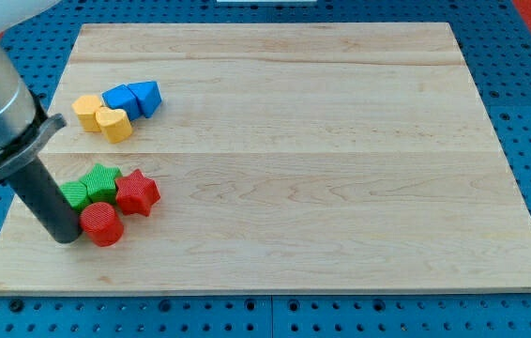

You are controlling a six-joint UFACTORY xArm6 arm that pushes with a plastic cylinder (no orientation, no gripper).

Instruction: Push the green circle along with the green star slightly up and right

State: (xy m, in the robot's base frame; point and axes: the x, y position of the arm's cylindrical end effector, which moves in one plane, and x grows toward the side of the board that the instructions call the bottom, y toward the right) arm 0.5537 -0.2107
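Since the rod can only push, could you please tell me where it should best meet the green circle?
Press its lower-left edge, coming from the view's bottom left. The green circle lies against the green star, which sits up and right of it, so both should move together. My tip is just below the circle, beside the red circle.

There are two green blocks, a green wooden star [103,178] and a green wooden circle [75,194]. There are two red ones, a red wooden star [137,192] and a red wooden circle [103,223]. There are two yellow wooden blocks [102,116] and two blue wooden blocks [132,98].
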